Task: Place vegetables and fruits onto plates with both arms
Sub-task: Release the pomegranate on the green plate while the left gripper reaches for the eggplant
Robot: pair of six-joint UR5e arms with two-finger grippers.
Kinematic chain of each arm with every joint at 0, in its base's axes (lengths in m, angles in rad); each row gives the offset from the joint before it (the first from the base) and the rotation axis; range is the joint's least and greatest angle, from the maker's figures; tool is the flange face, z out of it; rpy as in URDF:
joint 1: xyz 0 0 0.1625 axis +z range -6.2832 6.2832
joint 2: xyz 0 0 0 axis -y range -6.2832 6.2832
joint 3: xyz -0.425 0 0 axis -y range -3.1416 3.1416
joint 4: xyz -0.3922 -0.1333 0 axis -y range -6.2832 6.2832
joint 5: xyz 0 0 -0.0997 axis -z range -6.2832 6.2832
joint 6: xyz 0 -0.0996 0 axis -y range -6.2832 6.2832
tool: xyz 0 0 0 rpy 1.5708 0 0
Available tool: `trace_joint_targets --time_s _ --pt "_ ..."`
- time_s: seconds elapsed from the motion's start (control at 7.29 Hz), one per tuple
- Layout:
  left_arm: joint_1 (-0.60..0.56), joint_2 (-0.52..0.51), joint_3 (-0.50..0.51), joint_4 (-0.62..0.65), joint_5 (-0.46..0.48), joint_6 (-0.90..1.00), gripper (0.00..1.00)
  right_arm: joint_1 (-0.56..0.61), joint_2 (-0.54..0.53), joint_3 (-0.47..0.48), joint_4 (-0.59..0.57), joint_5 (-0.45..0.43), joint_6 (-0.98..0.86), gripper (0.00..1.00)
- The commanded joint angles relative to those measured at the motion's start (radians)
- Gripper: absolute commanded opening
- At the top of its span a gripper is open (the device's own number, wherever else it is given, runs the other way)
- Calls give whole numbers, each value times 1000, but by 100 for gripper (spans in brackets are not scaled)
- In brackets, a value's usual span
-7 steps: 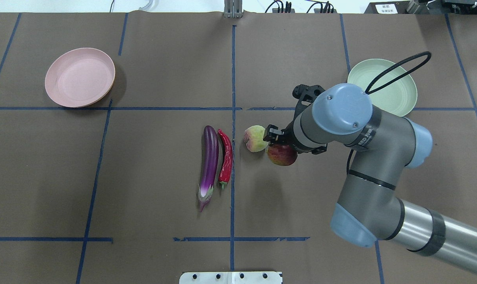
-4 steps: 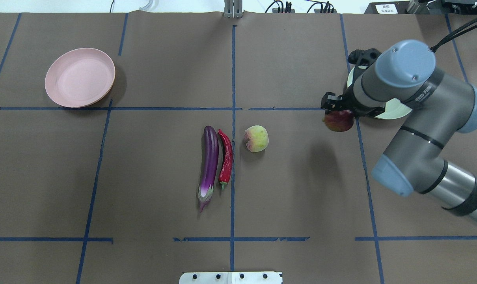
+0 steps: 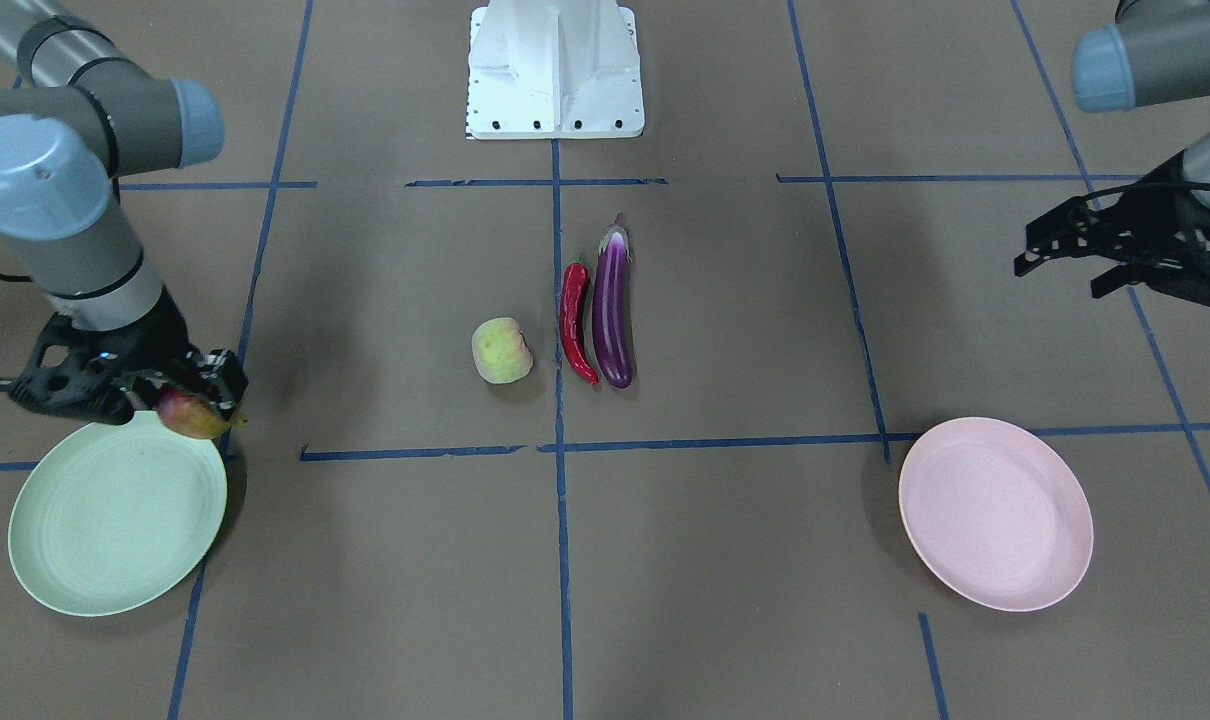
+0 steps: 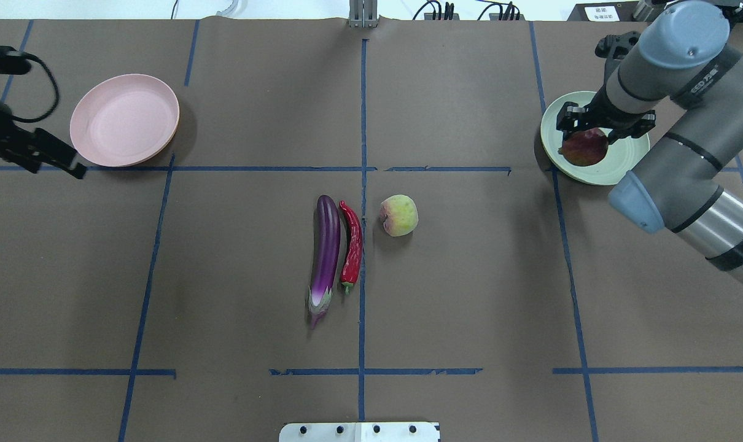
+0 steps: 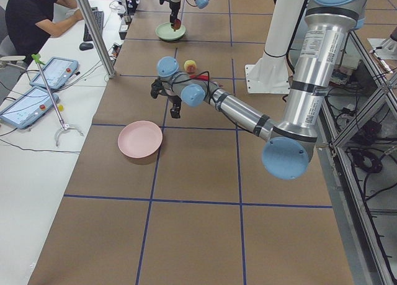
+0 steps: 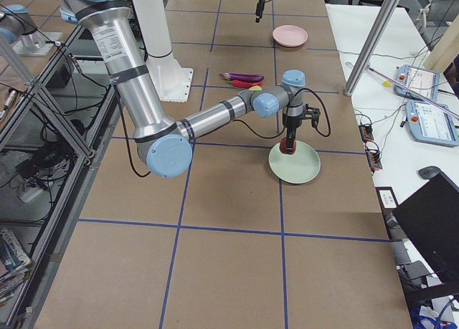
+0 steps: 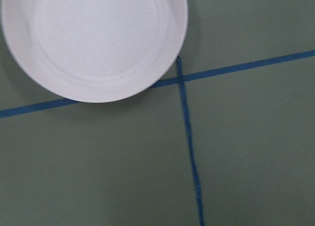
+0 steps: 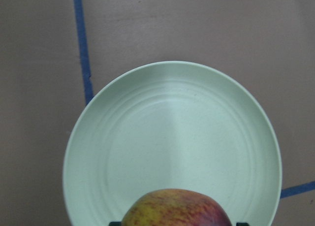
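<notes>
Right gripper is closed on the pomegranate, fingers pinching it from both sides, pointing straight down; the fruit sits over the green plate, near the rim that faces the robot and table centre; you can't tell from any view whether it touches the plate; the right wrist view shows the fruit's top at the bottom edge with the bare plate behind it.

Left gripper hangs above the table just beside the pink plate, on its robot side; its fingers are spread apart with nothing between them; its wrist view shows much of the plate and blue tape lines; nothing lies on the pink plate.

Everything else lies at table centre, well apart from both plates; eggplant lies lengthwise with its cap toward the robot; chili lies alongside it on the right arm's side, touching or nearly touching, can't tell which; peach sits near the chili's far tip, just across the centre tape line, clear of it.
</notes>
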Motion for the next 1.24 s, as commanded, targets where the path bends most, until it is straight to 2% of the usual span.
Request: trace_joint_targets --time_s 0.0,0.27,0.41,0.69,0.82,0.96,1.1 --pt "193 -113 32 -34 200 -96 100 21 23 -79 2 1 -30 15" --pt "284 -249 157 -36 235 -163 100 27 19 -174 173 13 -24 57" --pt "309 -274 161 -36 250 -165 100 32 22 -170 184 43 -23 100" --pt "363 -340 191 -33 290 -216 100 93 19 -150 190 181 -34 100" --pt "441 -360 199 -27 395 -233 100 96 14 -111 189 212 -32 100" --pt "482 -368 224 -25 454 -240 99 95 6 -74 186 212 -23 100" --pt "493 -366 238 -24 457 -241 94 95 6 -58 181 211 -20 100"
